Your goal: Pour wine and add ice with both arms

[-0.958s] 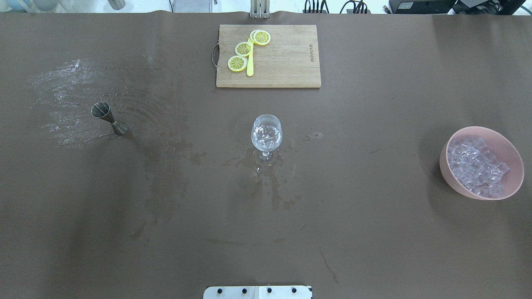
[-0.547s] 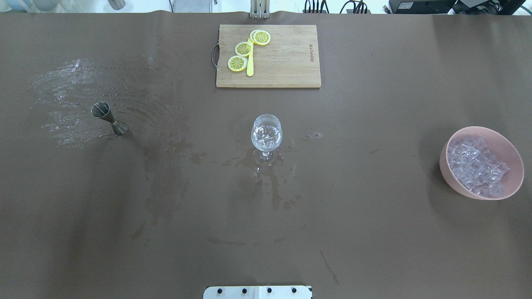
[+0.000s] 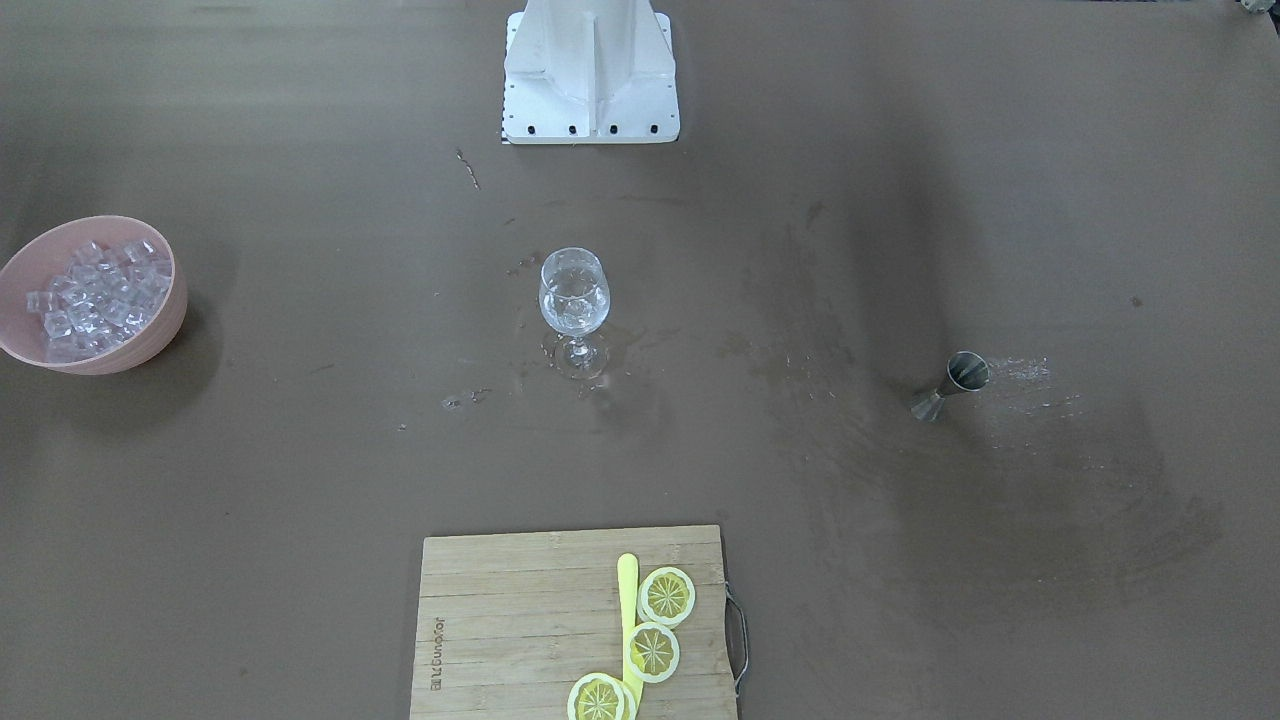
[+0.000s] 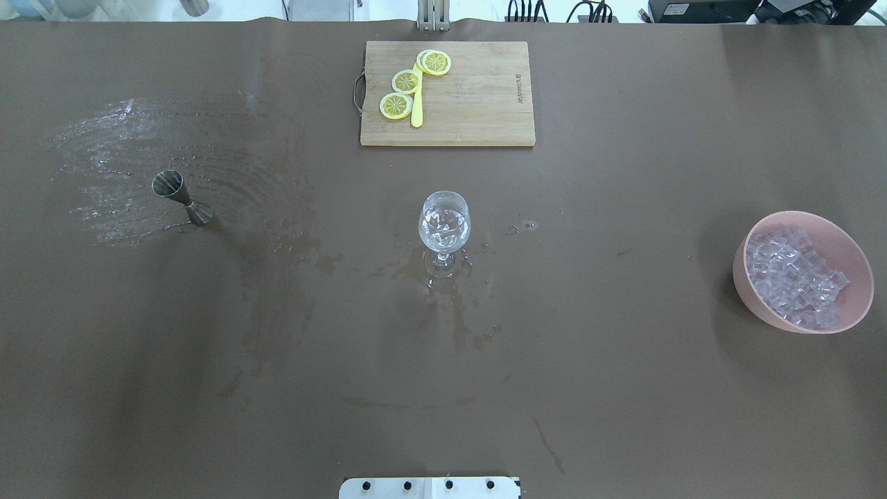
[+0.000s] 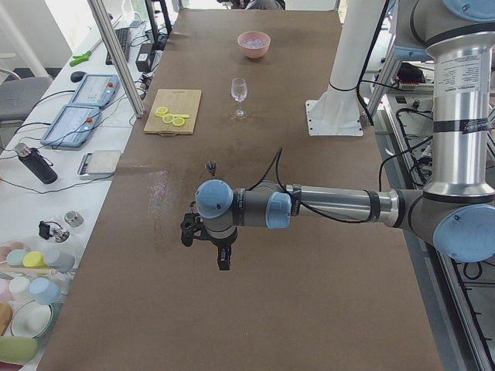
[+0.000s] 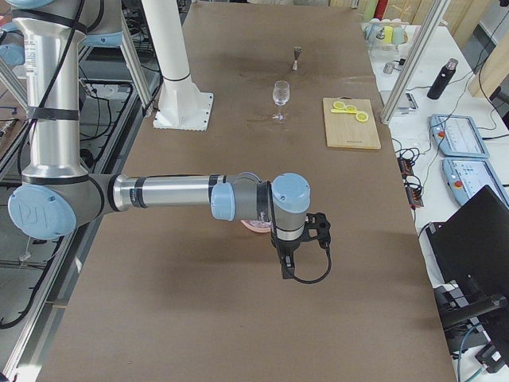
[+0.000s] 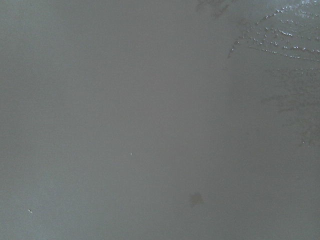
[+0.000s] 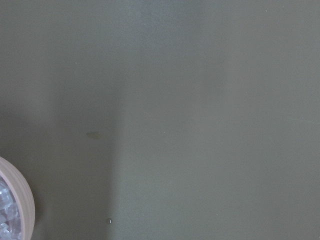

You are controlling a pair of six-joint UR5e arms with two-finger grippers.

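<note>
Left hand [image 5: 223,264], right hand [image 6: 285,274]: apart;
ice [image 4: 797,277] is seen as small clear glassy cubes heaped in pink bowl [image 4: 748,296]

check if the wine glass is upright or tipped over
Upright. The wine glass stands on its foot on the table, with the bowl above the stem.

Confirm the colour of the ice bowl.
The bowl is pale pink, clearest in the overhead exterior view.
</note>
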